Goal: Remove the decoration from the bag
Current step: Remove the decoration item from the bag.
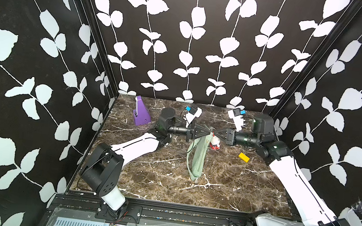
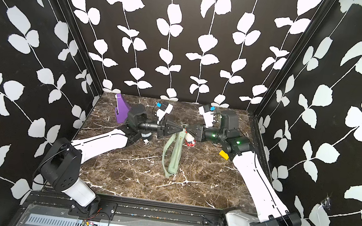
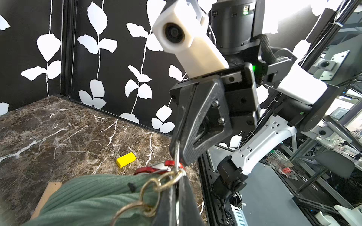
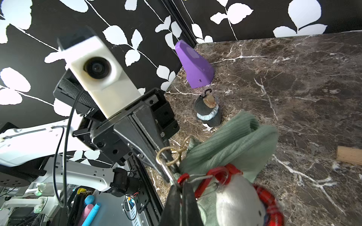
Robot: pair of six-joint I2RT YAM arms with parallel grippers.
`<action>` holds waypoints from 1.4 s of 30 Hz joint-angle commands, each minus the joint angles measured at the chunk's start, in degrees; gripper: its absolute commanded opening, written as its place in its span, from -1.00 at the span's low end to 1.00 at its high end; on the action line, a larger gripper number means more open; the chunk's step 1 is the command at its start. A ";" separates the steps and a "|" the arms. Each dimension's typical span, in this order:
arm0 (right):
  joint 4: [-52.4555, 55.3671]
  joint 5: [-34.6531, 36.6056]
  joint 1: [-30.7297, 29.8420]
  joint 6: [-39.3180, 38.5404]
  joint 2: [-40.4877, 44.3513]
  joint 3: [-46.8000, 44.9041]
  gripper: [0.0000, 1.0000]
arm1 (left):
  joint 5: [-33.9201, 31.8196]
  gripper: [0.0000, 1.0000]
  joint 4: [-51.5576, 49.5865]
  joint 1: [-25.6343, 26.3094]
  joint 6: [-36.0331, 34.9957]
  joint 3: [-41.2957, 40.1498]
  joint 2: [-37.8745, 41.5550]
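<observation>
**Position.** The soft sage-green ribbed fabric bag lies mid-counter; its near end rests on the brown marble-patterned counter and its far end is raised between the two arms. The white plush decoration with red tartan trim hangs just beside that raised end, joined through a red metal carabiner.

**Grip.** The left fingers are clenched on the gold-coloured metal chain at the bag's end; the right fingers are clenched on a thin silver wire ring next to the carabiner; the two sets of tips stand almost touching.

**Assessment.** The decoration is not yet free.

**Hazards.**
- The wire ring is thin and smooth; a pull could slide it out of the right fingers and drop the plush.
- A straight pull apart would likely load the chain and drag the whole bag rather than open the carabiner; whether its gate is open cannot be told.
- The ribbed fabric could stretch where the chain is anchored.
- With the tips this close, a small twist risks the fingers striking each other.
- A sliding bag could reach the small yellow plastic block lying near.
</observation>
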State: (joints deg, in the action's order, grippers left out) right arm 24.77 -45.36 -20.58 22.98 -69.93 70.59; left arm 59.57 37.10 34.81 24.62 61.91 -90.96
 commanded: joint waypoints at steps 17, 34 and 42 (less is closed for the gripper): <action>-5.06 -4.55 0.54 1.13 1.68 0.16 -0.69 | 3.61 -1.00 5.67 0.26 2.71 2.07 1.93; -4.62 -5.12 0.54 -0.12 3.58 1.32 -1.00 | -6.27 -0.01 -0.38 0.00 -7.80 -3.44 9.23; -4.37 -6.94 0.54 -1.18 3.25 1.31 -1.00 | -11.17 -0.01 -2.52 -0.27 -10.67 -4.73 12.77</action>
State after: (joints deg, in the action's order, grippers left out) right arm 22.61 -49.58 -19.77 23.24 -67.70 70.54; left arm 50.50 36.25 34.83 16.40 57.10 -79.35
